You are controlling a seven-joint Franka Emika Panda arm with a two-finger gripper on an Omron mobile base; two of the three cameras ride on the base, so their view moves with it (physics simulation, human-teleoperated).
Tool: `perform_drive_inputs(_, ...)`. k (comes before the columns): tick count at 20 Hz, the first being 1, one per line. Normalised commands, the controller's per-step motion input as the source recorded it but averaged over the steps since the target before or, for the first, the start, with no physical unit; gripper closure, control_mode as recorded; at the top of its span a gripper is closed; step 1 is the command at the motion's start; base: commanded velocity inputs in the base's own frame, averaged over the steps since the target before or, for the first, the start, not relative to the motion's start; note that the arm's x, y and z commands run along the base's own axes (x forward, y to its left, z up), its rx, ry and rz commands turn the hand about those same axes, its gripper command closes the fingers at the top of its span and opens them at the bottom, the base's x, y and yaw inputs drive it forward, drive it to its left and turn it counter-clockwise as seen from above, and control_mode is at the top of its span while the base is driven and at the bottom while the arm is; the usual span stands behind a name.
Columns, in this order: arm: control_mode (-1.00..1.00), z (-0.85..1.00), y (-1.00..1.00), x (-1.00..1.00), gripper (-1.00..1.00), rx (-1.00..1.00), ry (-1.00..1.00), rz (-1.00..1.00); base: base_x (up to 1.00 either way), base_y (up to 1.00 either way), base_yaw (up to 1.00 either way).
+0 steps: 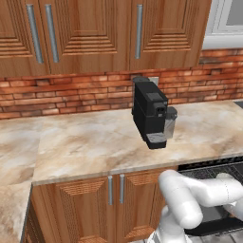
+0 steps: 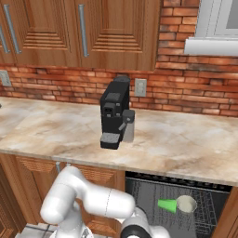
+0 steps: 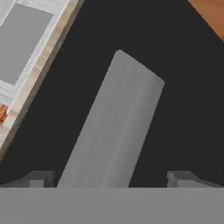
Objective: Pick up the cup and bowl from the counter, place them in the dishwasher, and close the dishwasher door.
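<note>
Because the counter [image 2: 186,139] carried nothing but the black coffee machine [image 2: 115,118] with its grey carafe [image 2: 128,126], the step in hand looked to be the last one, closing the dishwasher door [image 3: 144,39]. Below the counter's edge, at about five o'clock in the right base view, the dishwasher [image 2: 148,195] stood open with its dark wire rack [image 2: 209,209] on show. In that rack lay the bowl [image 2: 187,203], and touching it at its nine o'clock side lay the green cup [image 2: 168,204], tipped over with its narrow end pointing away from the bowl. In the hand view a flat black panel, judged to be the door, spread across the picture, with a pale grey bar [image 3: 114,127] running from six o'clock up toward twelve, probably its handle strip. The gripper [image 3: 111,178] had its two fingertips [image 3: 37,178] set wide apart at the bottom of that view, one either side of the bar, and held nothing. The next move seemed to call for getting the hand against or under the panel's free edge and swinging it shut, without catching the rack.
</note>
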Motion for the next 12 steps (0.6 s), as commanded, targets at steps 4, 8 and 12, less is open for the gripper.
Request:
perform_drive_inputs(4, -1.00, 0.00, -0.61, 0.76, -1.00, 0.55, -0.09, 0.14, 0.00, 0.00, 0.00)
perform_drive_inputs(8, -1.00, 0.00, -0.58, 0.96, -1.00, 0.47, -0.08, 0.13, 0.00, 0.00, 0.00)
perform_drive_inputs(12, -1.00, 0.00, -0.46, 0.99, -1.00, 0.35, -0.08, 0.09, 0.00, 0.00, 0.00)
